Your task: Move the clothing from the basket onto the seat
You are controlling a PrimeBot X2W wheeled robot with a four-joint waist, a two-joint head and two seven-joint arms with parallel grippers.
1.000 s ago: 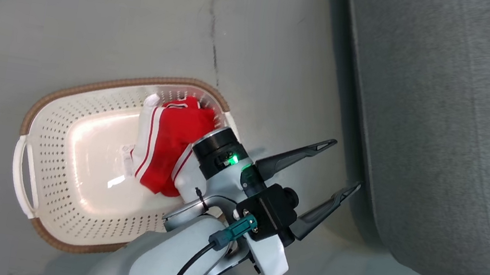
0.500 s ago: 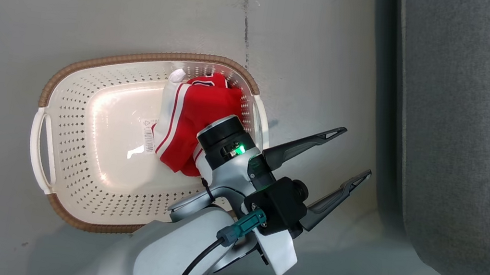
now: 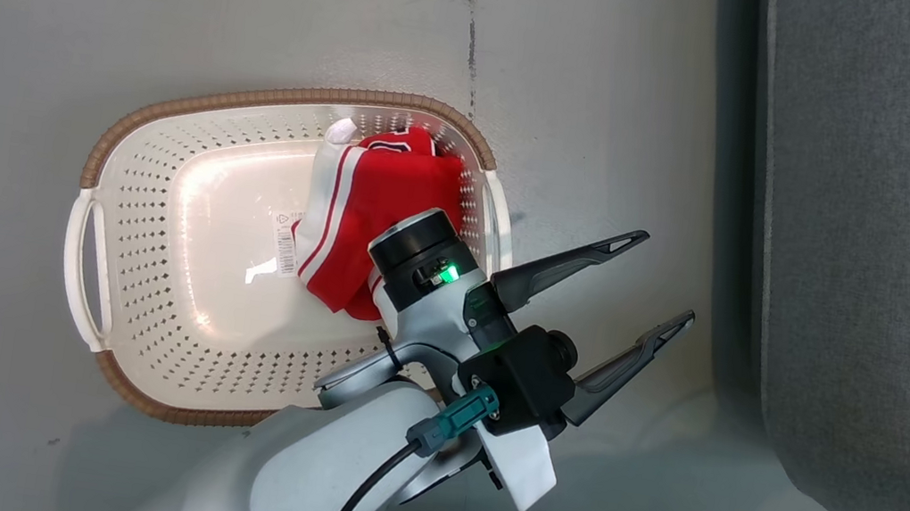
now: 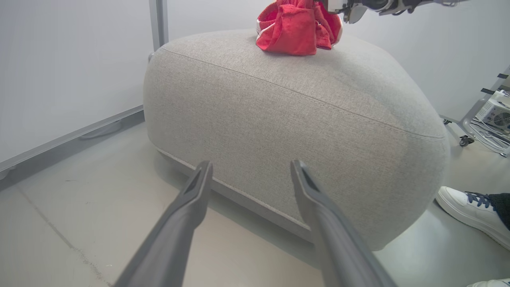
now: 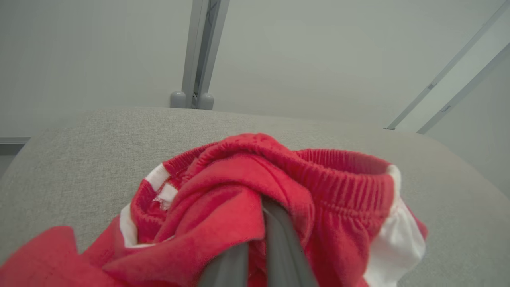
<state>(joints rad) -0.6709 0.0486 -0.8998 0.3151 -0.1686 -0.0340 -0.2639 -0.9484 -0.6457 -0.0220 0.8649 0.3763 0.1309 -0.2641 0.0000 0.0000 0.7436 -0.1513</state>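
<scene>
The cream basket [image 3: 199, 98] stands on the floor, and a red garment with white stripes [image 3: 376, 208] lies bunched at its right end. My left gripper [image 3: 666, 276] hovers open and empty between basket and grey seat [image 3: 886, 266], pointing at the seat's side [image 4: 299, 119]; its fingers [image 4: 251, 163] are spread wide. A second piece of red clothing [image 4: 297, 30] rests in a heap on top of the seat, under my right arm [image 4: 378, 4]. My right gripper [image 5: 261, 223] is shut on this red fabric [image 5: 338, 199], low over the seat's top [image 5: 79, 151].
A person's white shoe [image 4: 466, 211] stands on the floor by the seat's far corner. A metal post [image 4: 158, 20] rises behind the seat against a white wall. A wheeled rack with equipment [image 4: 494, 115] stands further right. A crack [image 3: 473, 42] runs along the grey floor.
The head camera has turned, so basket and seat have shifted right and up in the picture. My left gripper stays open beside the basket.
</scene>
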